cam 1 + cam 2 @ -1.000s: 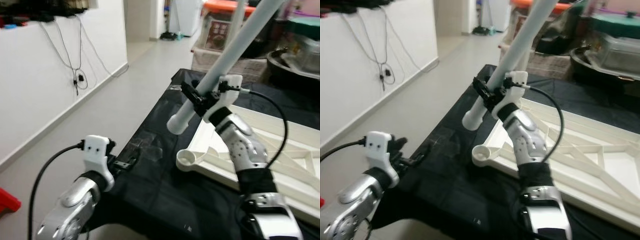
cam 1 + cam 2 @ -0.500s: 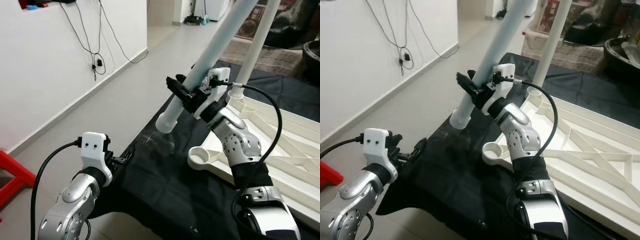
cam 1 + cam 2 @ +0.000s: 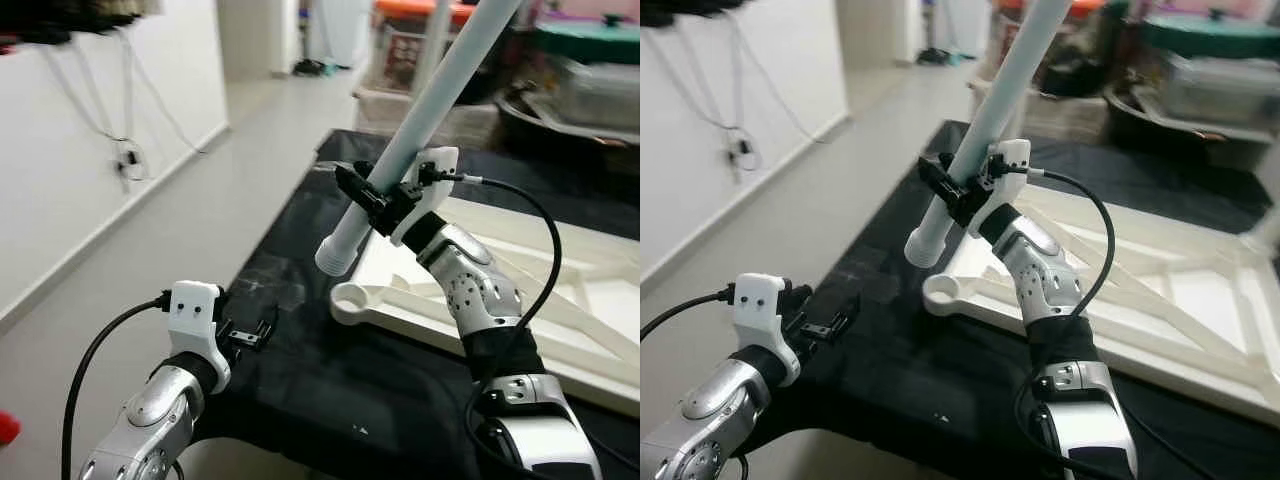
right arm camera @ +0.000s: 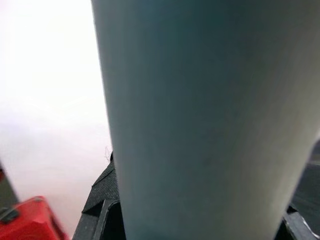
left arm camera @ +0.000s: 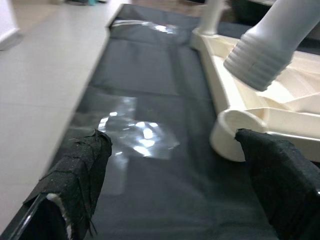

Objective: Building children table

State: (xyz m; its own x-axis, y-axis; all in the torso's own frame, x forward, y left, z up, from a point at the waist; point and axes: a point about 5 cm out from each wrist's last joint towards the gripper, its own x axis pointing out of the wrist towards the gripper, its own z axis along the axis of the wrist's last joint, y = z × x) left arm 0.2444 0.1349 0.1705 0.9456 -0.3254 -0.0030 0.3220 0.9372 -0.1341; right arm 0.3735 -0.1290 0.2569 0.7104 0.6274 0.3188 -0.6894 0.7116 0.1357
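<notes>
Left eye view: white table leg (image 3: 430,115) is clamped by right gripper (image 3: 385,205), threaded end slanted just above corner socket (image 3: 352,298); left gripper (image 3: 248,335) is splayed, farther off.

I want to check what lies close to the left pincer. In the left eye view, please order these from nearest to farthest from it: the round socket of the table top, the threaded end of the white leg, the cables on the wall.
1. Round socket of the table top, on the black sheet, to the right of the left pincer.
2. Threaded end of the white leg, raised just above the socket, held by the right pincer.
3. Cables on the wall, far left.
</notes>
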